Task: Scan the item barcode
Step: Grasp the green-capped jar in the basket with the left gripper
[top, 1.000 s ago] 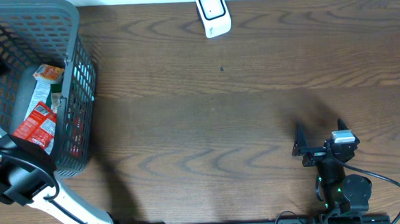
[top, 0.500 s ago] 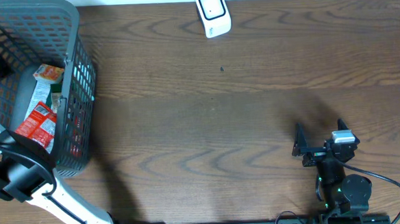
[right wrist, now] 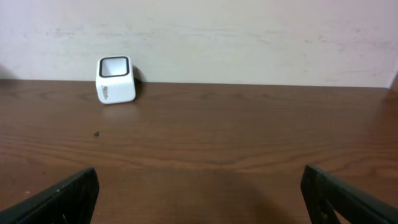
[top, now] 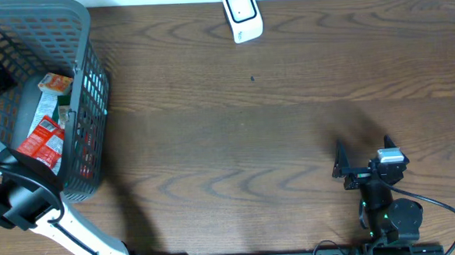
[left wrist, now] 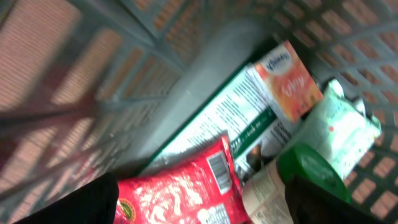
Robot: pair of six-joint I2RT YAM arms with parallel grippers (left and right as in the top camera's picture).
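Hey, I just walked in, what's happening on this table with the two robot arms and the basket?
The left arm reaches into the grey basket at the left end of the table, jaws open with nothing gripped, above a red packet whose barcode shows, near an orange box. The right arm sits parked near the front edge, jaws open and empty, facing the white scanner at the far edge. No item is out of the basket yet.
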